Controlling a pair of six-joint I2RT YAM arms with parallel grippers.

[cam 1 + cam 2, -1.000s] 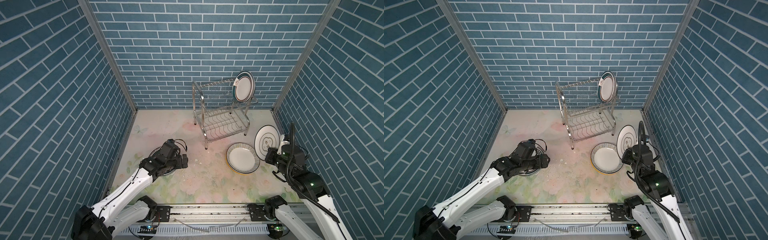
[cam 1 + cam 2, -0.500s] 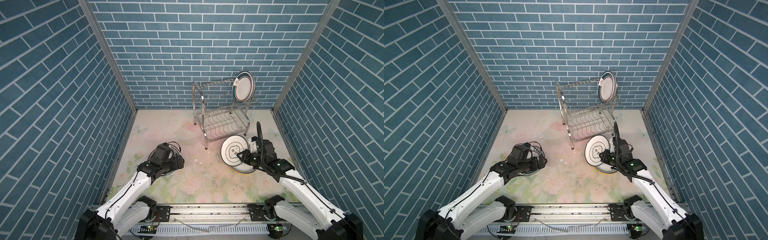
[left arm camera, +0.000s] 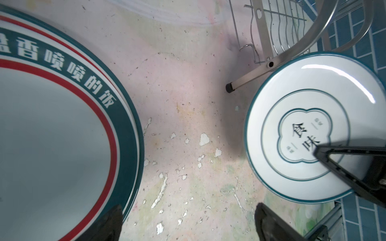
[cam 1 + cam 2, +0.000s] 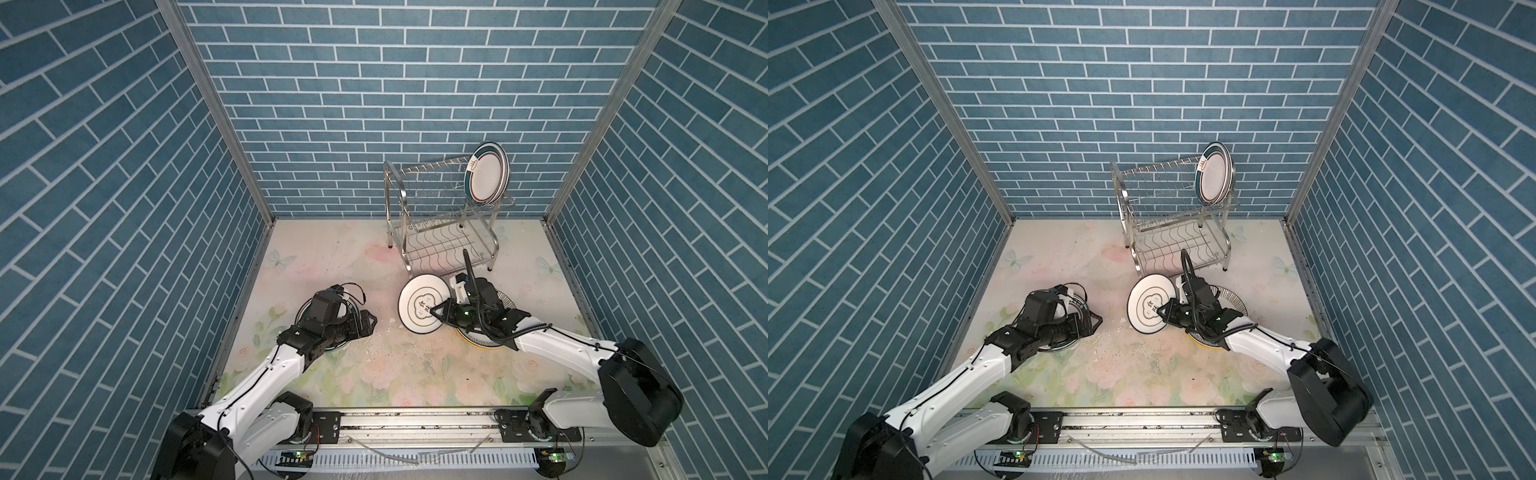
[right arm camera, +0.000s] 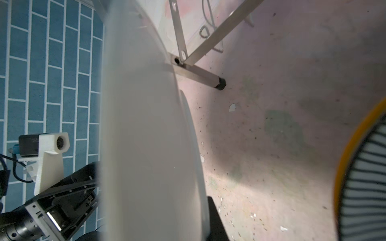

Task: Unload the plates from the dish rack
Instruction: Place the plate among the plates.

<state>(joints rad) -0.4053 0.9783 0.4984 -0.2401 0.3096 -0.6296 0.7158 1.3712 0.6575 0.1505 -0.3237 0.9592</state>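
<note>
So, rack [image 4: 436,245]: we see it upper right of centre in both top views, by the back wall.
Banded plate [image 3: 62,135]: flat, left of centre, partly under left gripper [image 3: 188,225].
Striped plate [image 4: 508,298]: flat, under the right arm.
Held plate [image 4: 417,303]: tilted, just below rack, clamped by right gripper [image 4: 434,309].
Rack plate [image 4: 487,174]: upright, top tier, right end.
Left gripper: fingers wide apart, empty.

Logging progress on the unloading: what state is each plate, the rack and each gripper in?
Dish rack: upright, holding one plate.
Green-banded plate: on edge in rack's top tier.
Emblem plate: tilted, in the shut right gripper.
Striped plate: flat on table.
Lettered plates: stacked flat on table.
Left gripper: open, empty.
</note>
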